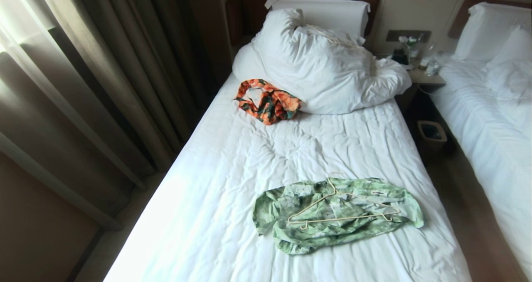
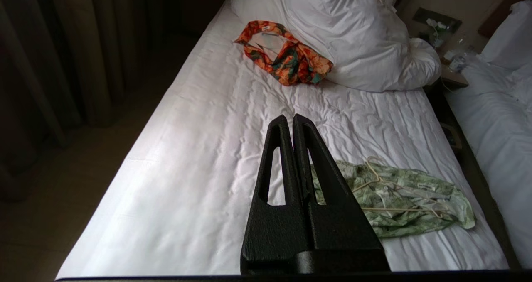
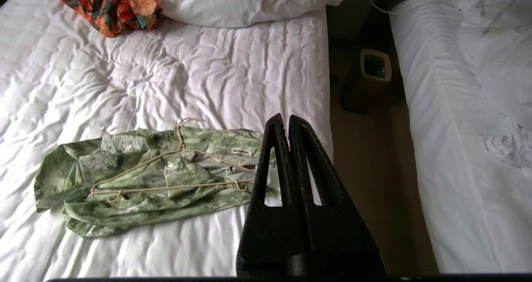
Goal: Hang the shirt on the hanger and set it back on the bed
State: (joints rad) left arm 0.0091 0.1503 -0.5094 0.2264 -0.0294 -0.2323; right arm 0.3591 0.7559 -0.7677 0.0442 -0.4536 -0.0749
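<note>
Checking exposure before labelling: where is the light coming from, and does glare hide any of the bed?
Head view: daylight through the curtains washes out the sheet on the bed near that edge; shirt and hanger stay clear. Left wrist view: floor by the curtains dark. Right wrist view: evenly lit.

an orange-and-dark-green floral garment (image 1: 268, 101) lies crumpled just against the lower edge of a bunched white duvet (image 1: 328, 72); a white pillow (image 1: 328, 14) stands behind the duvet, against a dark brown headboard (image 1: 249, 14); heavy brown curtains (image 1: 95, 78) hang along the left, down to the floor; to the right, a bedside table (image 1: 424, 76) carries a cluster of small items too small to make out; on the floor in front of it stands a small waste bin (image 1: 431, 136) with a pale rim; a second white bed (image 1: 494, 107) with its own pillow (image 1: 488, 30) lies further right.
</note>
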